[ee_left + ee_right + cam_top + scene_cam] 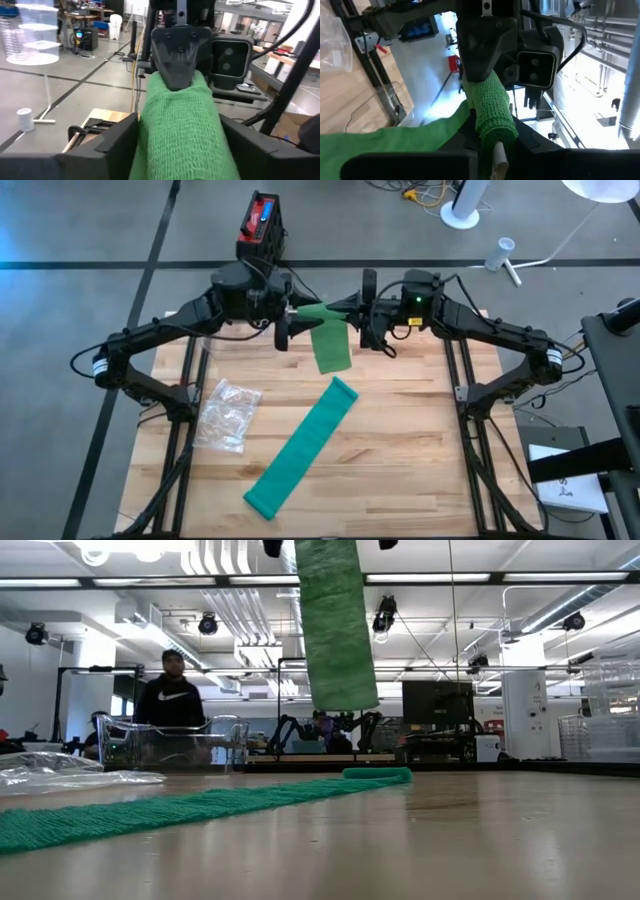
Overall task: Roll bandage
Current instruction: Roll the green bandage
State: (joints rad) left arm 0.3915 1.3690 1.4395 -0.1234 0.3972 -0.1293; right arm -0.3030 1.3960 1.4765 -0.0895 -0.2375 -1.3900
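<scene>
Green woven elastic bandage (300,460) lies as a long strip diagonally on the wooden surface (400,460), separate from a green roll held horizontal between both arms. Left gripper (290,315) fingers spread around the roll; right gripper (352,308) fingers clenched on its core.

Bright, even light falls from ceiling strip lights (470,578) seen in the low view. The wooden table (420,840) beneath them shows a soft sheen and lies blurred nearest the camera. The green bandage (182,135) fills the left wrist view, slightly soft.
</scene>
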